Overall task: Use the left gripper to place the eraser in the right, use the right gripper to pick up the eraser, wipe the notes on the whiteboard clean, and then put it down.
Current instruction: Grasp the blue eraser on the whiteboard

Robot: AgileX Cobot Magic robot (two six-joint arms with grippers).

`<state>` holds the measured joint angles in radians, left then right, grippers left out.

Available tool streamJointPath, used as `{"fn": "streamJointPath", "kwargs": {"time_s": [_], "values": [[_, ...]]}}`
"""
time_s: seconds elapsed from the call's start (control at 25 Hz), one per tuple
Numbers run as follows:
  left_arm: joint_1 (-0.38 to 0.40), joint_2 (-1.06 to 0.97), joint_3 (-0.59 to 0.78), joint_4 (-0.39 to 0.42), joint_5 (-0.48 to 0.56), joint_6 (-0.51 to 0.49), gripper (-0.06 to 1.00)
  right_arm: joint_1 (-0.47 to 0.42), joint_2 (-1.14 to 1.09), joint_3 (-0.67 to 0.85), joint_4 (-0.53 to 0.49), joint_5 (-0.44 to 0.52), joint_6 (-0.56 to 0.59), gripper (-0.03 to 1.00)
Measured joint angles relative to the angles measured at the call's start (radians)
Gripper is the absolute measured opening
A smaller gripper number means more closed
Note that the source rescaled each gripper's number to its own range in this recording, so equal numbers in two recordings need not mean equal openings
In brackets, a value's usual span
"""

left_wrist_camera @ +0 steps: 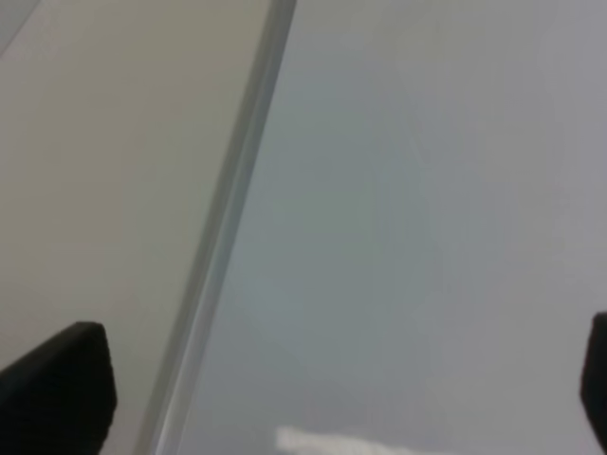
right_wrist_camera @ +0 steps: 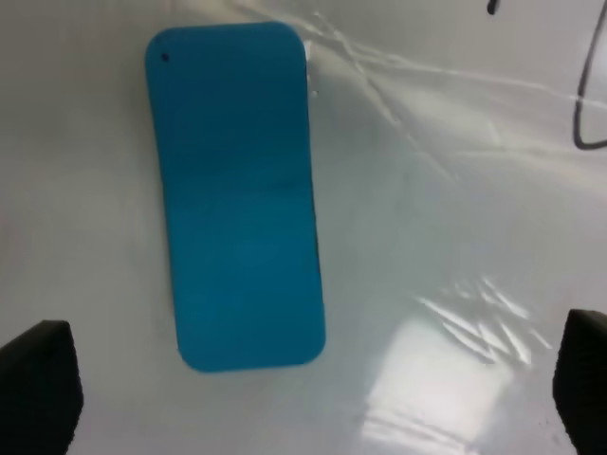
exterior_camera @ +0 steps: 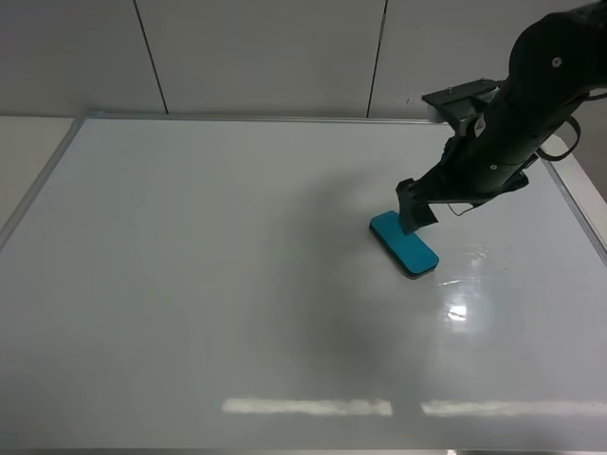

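Observation:
The teal eraser [exterior_camera: 404,244] lies flat on the whiteboard [exterior_camera: 190,284], right of the middle. My right gripper [exterior_camera: 415,207] hangs just over the eraser's far end, open and empty. In the right wrist view the eraser [right_wrist_camera: 237,199] lies between and ahead of the two spread fingertips [right_wrist_camera: 38,384], untouched; the right gripper [right_wrist_camera: 311,393] holds nothing. A thin black curved line [right_wrist_camera: 580,104] shows at that view's edge; I cannot tell whether it is the notes or a cable. A thin curved line shows under the right gripper in the exterior view. My left gripper [left_wrist_camera: 322,389] is open and empty over the board's frame [left_wrist_camera: 228,218].
The board's silver frame [exterior_camera: 43,180] runs along the left, far and right sides. Beige table surface [left_wrist_camera: 104,161] lies beyond the frame. A wall stands behind the board. Light glare [exterior_camera: 457,311] sits on the board near the eraser.

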<state>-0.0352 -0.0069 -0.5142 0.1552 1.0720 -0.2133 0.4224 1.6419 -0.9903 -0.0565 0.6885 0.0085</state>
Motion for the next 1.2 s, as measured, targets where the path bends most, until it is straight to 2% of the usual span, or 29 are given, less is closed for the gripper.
{"fn": "streamJointPath", "kwargs": {"time_s": [0.2,0.68,1.2], "values": [[0.0,0.0,0.0,0.0,0.0,0.0,1.0,0.0,0.105,-0.011,0.064,-0.089,-0.015,1.0],[0.0,0.0,0.0,0.0,0.0,0.0,1.0,0.0,0.196,-0.012,0.098,-0.173,-0.052,1.0],[0.0,0.0,0.0,0.0,0.0,0.0,1.0,0.0,0.255,-0.037,0.125,-0.197,-0.072,1.0]]}}
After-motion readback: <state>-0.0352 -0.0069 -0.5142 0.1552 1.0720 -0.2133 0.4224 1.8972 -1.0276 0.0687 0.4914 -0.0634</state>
